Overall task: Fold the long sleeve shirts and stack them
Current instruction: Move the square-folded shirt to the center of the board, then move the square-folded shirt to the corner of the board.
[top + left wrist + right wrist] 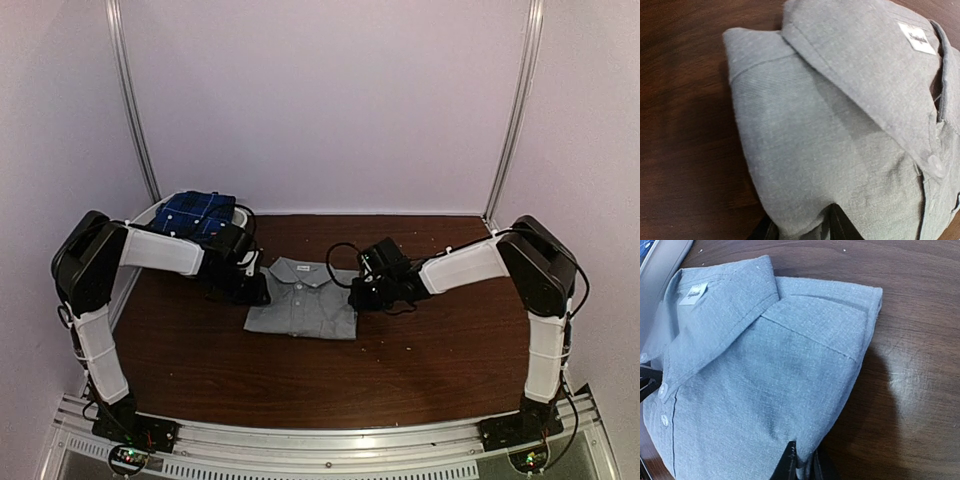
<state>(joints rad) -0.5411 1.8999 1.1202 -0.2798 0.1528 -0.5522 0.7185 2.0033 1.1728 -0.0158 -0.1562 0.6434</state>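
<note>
My two arms rise from the near edge of the brown table (pixel 420 370) and bend inward over it; between them, about the middle of the table, lies the grey shirt (pixel 302 300), folded into a compact rectangle with its front up and its collar (pixel 865 75) toward the far side.

My left gripper (pixel 800 229) is at the shirt's left edge; in the left wrist view the folded cloth runs down between my dark fingertips (pixel 837 227), and I am partly open around the side of the grey shirt. My right gripper (pixel 802 466) is at the opposite edge; there the two fingertips (pixel 787 465) stand close together with a ridge of the grey cloth pinched between them, so that hand is clamped on the shirt. Both grippers sit low, at the level of the tabletop.

From the wrists I see the shoulder fold tucked under; a white label (pixel 916 38) inside the neck; a small white button (pixel 934 164) on the placket below the collar point. The shirt rests flat on the wood; its near hem is square to me.

Farther back, at the far left corner, stands the white basket (pixel 146 212); a dark blue plaid shirt (pixel 198 212) lies in it, bunched and reaching above the rim, well apart from the grey one.
</note>
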